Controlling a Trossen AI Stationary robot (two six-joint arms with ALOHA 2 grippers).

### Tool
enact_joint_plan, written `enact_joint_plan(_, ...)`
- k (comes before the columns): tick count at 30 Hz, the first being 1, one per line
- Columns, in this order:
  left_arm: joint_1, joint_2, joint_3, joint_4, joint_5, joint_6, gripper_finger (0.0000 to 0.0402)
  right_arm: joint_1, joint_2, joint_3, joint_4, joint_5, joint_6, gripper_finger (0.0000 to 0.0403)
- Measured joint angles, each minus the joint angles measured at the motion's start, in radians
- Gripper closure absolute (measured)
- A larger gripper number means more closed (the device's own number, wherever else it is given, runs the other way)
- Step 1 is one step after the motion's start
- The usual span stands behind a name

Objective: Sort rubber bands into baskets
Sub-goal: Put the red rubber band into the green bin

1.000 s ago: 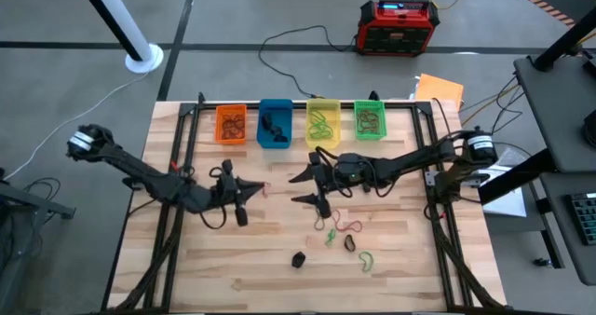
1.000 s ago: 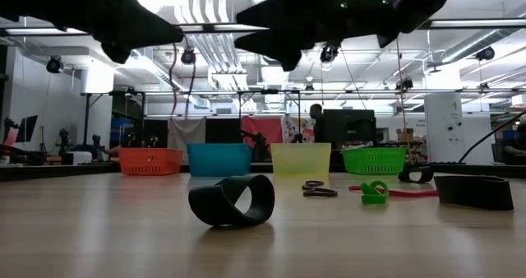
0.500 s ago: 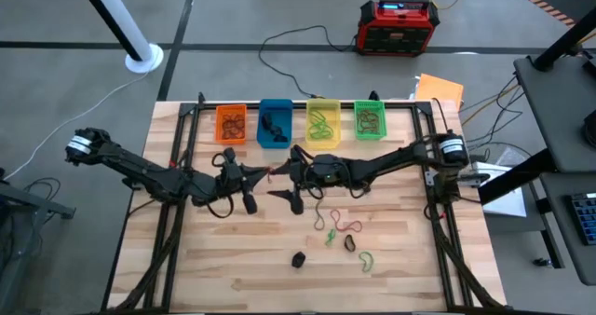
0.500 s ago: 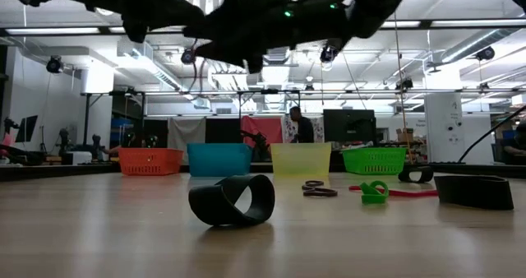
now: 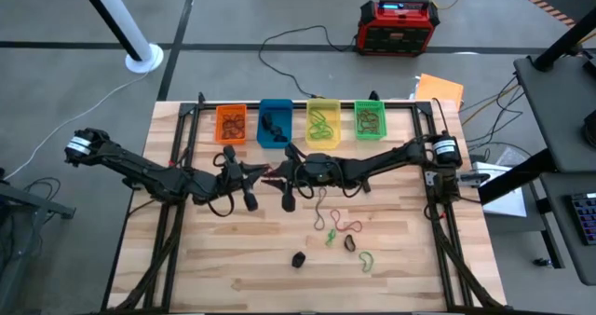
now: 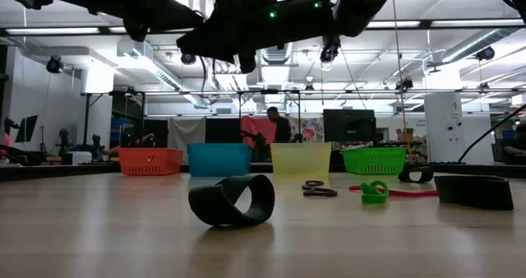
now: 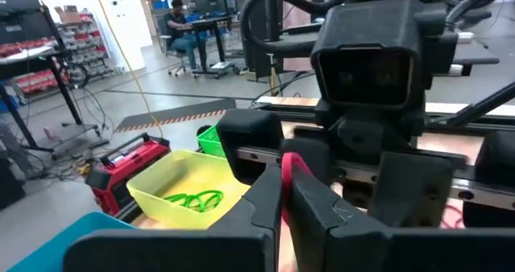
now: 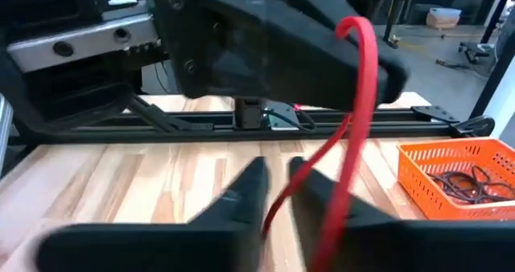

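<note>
A red rubber band (image 5: 272, 171) hangs in the air between my two grippers over the table's middle. My left gripper (image 5: 262, 174) is shut on it. My right gripper (image 5: 281, 177) faces it from the right, its fingers closed on the same band. Along the far edge stand the baskets: orange (image 5: 231, 125), blue (image 5: 274, 125), yellow (image 5: 322, 121) and green (image 5: 369, 119), each with bands inside. Loose rubber bands (image 5: 337, 227) lie flat on the table's near right part. My left gripper pinches the red band's upper end (image 7: 284, 169) between its two fingertips, coming level from the table's left. The loop hangs slack below the fingers, clear of the table. My right gripper has one strand of the hanging loop (image 8: 272, 205) between its two fingertips (image 8: 241, 193), coming level from the table's right. The other strand (image 8: 348, 175) passes outside its finger.
A black band (image 5: 298, 258) and a green one (image 5: 365, 259) lie near the front; in the low view the black loop (image 6: 232, 200) stands in the foreground. Dark frame rails (image 5: 186, 138) run along the table's sides. A red-black box (image 5: 399, 26) sits on the floor beyond.
My right gripper has gone toward the table's left, up to my left gripper, and its wide-open fingers have closed around the red band. My left gripper has shifted a little toward the right and far side, the band still hanging from it.
</note>
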Motion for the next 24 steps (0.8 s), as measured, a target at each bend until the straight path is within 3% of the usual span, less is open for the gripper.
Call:
enact_joint_plan(2, 0.003, 0.0, 0.0, 0.006, -0.002, 0.019, 0.0402, 0.0, 0.0, 0.0, -0.003, 0.0, -0.016, 0.038)
enact_joint_plan(8, 0.012, 0.0, 0.0, 0.009, -0.045, 0.028, 0.0382, -0.018, -0.025, 0.0, -0.054, -0.002, -0.02, 0.0394)
enact_joint_plan(18, 0.127, 0.001, -0.001, -0.001, -0.1, 0.159, 0.0249, -0.143, -0.109, 0.083, -0.465, -0.003, -0.056, 0.0394)
enact_joint_plan(24, 0.154, -0.005, -0.001, 0.002, -0.097, 0.119, 0.0202, -0.216, -0.151, 0.149, -0.719, 0.003, -0.051, 0.0394)
